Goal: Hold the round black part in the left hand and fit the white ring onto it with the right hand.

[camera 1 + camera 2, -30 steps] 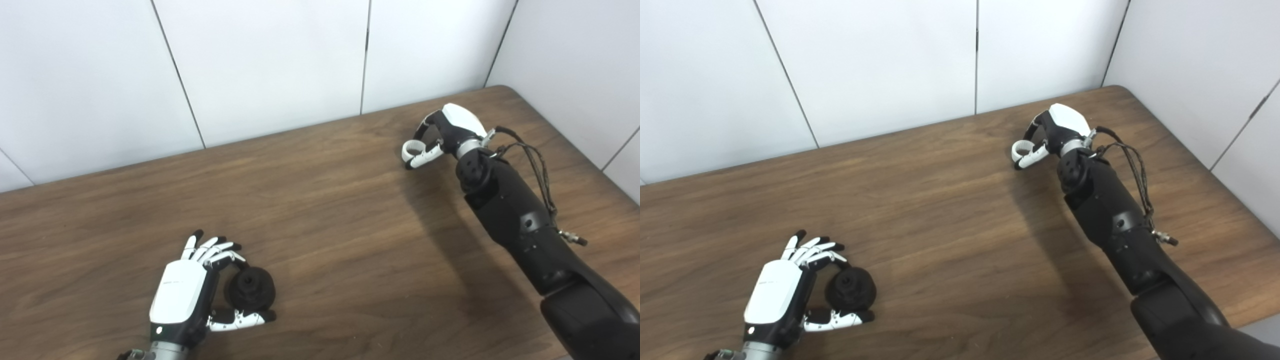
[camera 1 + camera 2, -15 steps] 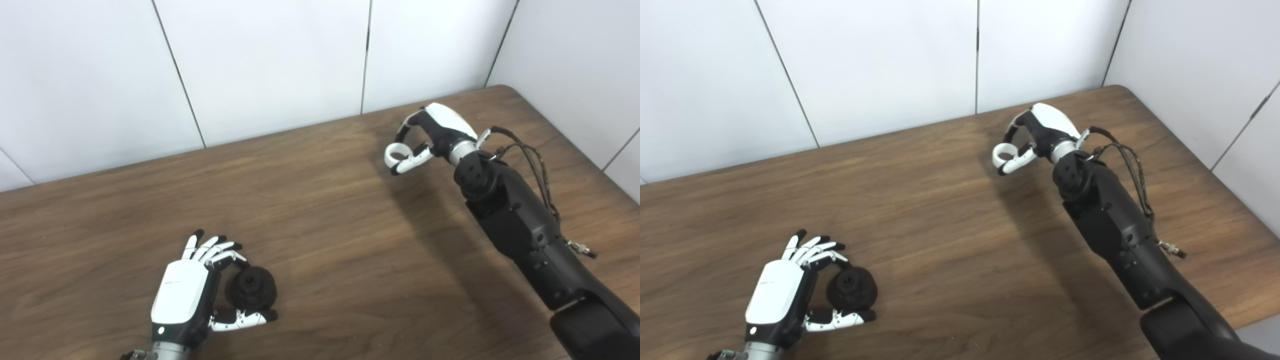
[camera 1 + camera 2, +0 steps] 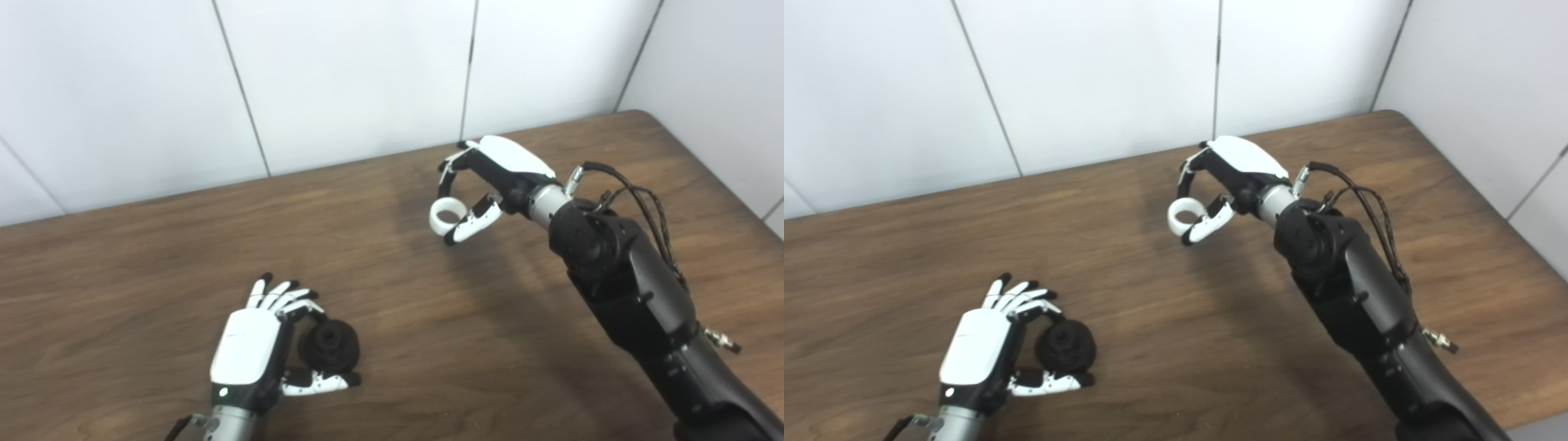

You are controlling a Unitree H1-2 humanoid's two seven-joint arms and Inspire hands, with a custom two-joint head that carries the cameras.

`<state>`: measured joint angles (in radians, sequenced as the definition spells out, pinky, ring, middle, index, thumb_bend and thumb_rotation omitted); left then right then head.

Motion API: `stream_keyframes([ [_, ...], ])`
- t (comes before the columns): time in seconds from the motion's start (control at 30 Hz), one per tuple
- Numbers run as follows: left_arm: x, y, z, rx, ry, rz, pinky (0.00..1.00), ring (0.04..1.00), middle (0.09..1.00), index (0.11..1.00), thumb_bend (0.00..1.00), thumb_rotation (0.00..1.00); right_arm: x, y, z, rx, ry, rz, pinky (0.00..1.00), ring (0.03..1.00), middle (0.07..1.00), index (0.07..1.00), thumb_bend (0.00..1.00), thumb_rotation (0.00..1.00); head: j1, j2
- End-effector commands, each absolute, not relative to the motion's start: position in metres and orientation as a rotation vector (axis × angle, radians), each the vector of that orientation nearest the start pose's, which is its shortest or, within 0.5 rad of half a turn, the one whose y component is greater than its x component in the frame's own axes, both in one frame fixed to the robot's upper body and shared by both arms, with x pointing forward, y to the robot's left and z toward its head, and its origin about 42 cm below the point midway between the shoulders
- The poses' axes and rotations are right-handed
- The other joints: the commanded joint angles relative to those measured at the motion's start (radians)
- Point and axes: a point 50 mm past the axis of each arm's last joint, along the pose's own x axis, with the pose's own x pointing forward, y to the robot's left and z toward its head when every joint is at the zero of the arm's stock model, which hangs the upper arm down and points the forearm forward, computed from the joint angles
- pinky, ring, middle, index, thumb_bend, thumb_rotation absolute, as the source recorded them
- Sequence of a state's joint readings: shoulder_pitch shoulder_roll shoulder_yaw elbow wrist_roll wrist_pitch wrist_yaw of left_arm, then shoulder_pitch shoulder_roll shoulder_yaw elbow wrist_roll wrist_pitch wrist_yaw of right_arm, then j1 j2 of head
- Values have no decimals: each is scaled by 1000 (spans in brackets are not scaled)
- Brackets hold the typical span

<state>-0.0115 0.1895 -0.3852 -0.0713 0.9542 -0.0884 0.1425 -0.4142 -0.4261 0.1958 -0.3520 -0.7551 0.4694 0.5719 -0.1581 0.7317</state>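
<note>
Black and round, the part (image 3: 328,346) sits in my left hand (image 3: 251,352) near the front edge of the table (image 3: 153,257), low on my left side. My fingers (image 3: 283,300) curl over its far side and my thumb (image 3: 320,383) lies along its near side, so the part is pinched between them. Its face with the centre hole is turned upward. I cannot tell whether its underside touches the wood or hangs just above it.

Brown wood runs bare between my two hands, which are well apart.

Further back and to the right, my right arm (image 3: 625,288) reaches in from the lower right corner and stretches toward the middle of the table. A bundle of dark cable (image 3: 643,202) loops along the outside of the wrist. My right hand (image 3: 490,177) is raised above the wood, its white back facing up. It holds the white ring (image 3: 445,215) between the thumb (image 3: 474,220) and the fingers that come down from above. The ring hangs at the left tip of the hand, its opening facing roughly upward. A soft shadow lies on the wood beneath the hand.

Behind the table stand white wall panels (image 3: 349,79) with dark seams.
</note>
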Motion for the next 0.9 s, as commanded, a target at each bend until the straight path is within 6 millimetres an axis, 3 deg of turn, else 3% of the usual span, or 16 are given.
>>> stream_keyframes([
  [0.0,253,155,101,1065,-357,-281,1000,874,772,484,524,55,355,-232,303,-1163,-159,258,927,969,816,484,524,134,5,1],
  [0.17,252,147,102,1069,-359,-280,1000,875,775,484,525,57,340,-211,307,-1125,-192,330,993,989,823,484,524,132,54,9],
  [0.4,250,137,106,1061,-345,-279,1000,886,786,484,525,57,322,-184,309,-1088,-235,443,1000,984,828,483,523,133,99,22],
  [0.87,251,129,109,1064,-351,-266,1000,892,787,485,524,56,308,-150,285,-1061,-241,578,1000,984,833,484,523,132,127,47],
])
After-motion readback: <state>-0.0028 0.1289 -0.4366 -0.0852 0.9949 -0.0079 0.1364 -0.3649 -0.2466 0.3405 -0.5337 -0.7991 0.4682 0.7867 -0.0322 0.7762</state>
